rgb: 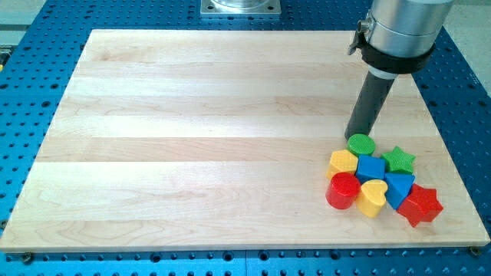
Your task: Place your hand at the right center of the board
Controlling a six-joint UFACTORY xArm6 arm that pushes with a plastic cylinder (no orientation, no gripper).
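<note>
Currently our tip (354, 136) sits at 3 o'clock zone of table (192, 138), touching green cylinder (361, 144) at 12 o'clock edge of block cluster. No fingers on rig, just rod. Target spot basically reached; cluster packed at 5 o'clock, so avoid shoving it.

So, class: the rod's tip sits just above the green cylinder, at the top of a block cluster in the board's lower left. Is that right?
Not quite: the camera view shows the cluster in the board's lower right, not lower left. The rest holds: my tip sits just above the green cylinder, at the cluster's top.
</note>
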